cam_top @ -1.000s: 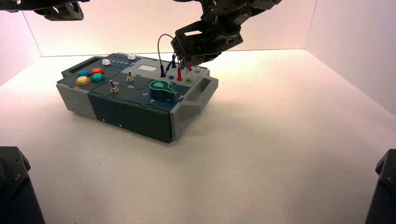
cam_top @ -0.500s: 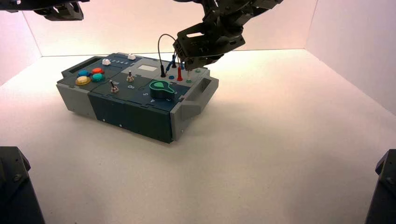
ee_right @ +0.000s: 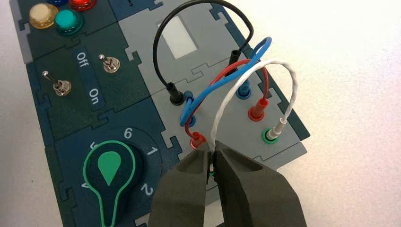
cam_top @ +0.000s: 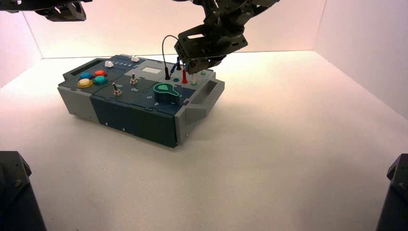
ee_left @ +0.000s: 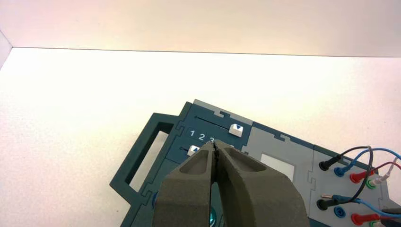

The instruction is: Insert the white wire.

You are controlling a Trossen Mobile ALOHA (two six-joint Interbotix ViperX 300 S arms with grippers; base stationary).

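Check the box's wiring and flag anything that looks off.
One thing: the blue wire has an end that isn't plugged in; in the left wrist view its bare pin lies beside the black plug, over the blue socket. The white wire looks fine, one end in a green socket, the other at the right pincer.

Your right gripper (cam_top: 193, 67) hangs over the box's socket corner, just above the upper middle of the frame. Nearby you have a black lead (cam_top: 163, 47) arching up and a red plug (cam_top: 184, 77). Your left arm (cam_top: 62, 12) waits at the upper left edge.
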